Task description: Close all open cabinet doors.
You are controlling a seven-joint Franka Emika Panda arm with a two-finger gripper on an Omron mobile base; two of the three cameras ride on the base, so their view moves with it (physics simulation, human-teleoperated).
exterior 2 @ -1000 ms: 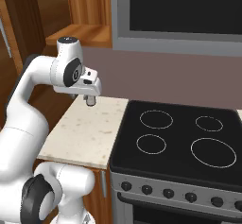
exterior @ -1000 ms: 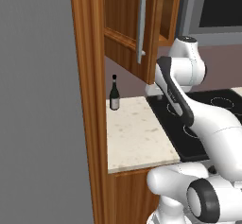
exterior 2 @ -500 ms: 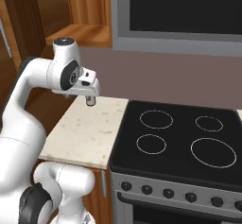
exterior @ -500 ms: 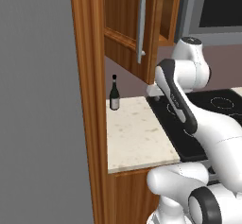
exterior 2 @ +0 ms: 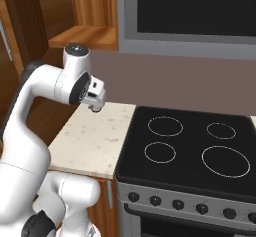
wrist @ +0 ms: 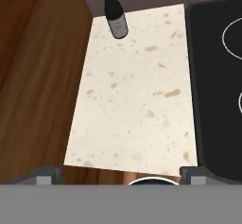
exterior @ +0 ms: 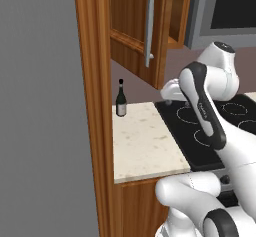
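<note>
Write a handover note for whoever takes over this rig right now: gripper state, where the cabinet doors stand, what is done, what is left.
Gripper: points down over the speckled counter, holding nothing; the pictures do not settle whether it is open or shut.
Cabinet door: swung open above the counter, bar handle facing the robot, untouched.
Wine bottle: upright at the counter's back, below the door.
Done: nothing closed yet.
Left: raise the gripper to the door and push it shut.

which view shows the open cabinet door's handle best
The left base view: the cabinet door swings out over the counter, with its silver bar handle plain along its length. The right base view catches just a sliver of it at the left edge. The hand view looks down at the counter.
</note>
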